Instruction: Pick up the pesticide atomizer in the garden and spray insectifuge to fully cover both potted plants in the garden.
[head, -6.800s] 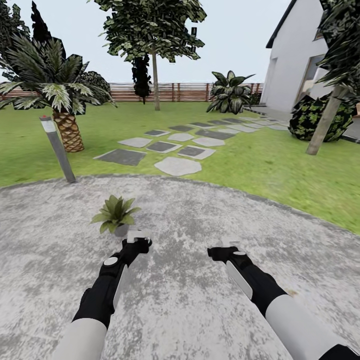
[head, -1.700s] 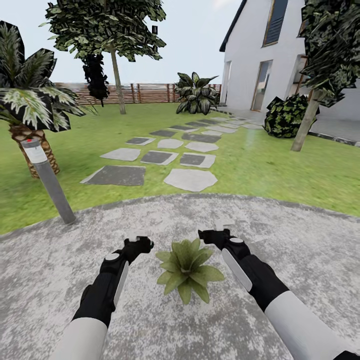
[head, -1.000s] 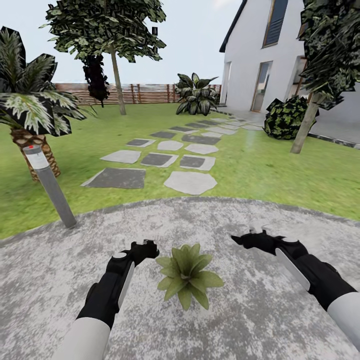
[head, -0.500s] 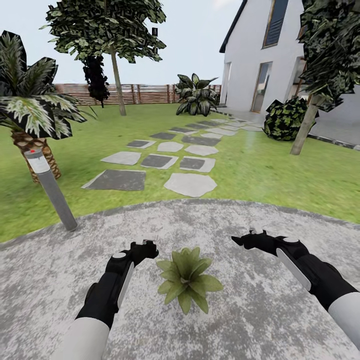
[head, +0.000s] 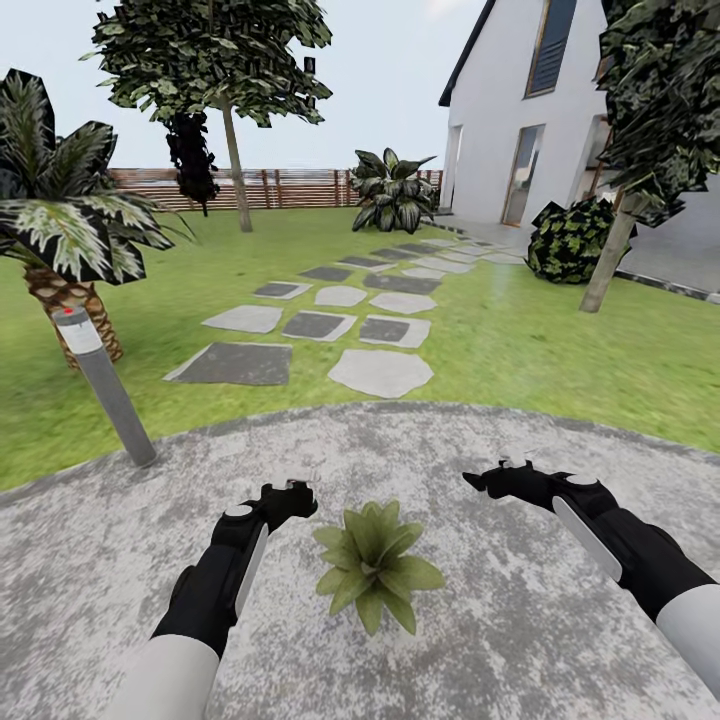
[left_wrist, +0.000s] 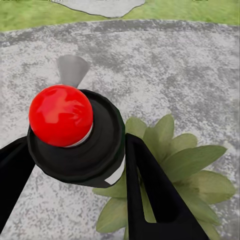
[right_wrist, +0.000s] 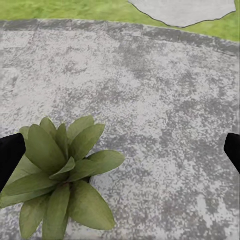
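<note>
So the left gripper (left_wrist: 75, 165) has its fingers clamped around the pesticide atomizer (left_wrist: 75, 135), red dot on the spray head facing the wrist cam. One potted plant (head: 375, 562) sits on the patio (head: 500, 640) at about 6 o'clock in the head view, right between the two arms and just beside the left gripper (head: 290, 493).

To do this step well, I'd say get the nozzle aimed down over the middle of the rosette, not off at the paving beyond it. In the left wrist view the leaves (left_wrist: 170, 180) sit off to one side of the bottle, so it probably wants a bit of a swing toward the plant before spraying. No specks visible on the leaves that I can make out.

The right gripper (head: 497, 478) hangs empty with fingers spread wide, at roughly 3 o'clock from the plant.

Around: bollard lamp (head: 105, 385) at 10 o'clock, palm (head: 60, 230) behind it, stepping stones (head: 330, 330) and lawn at 12, house (head: 560, 110) at 1. Nothing really blocks the plant.
</note>
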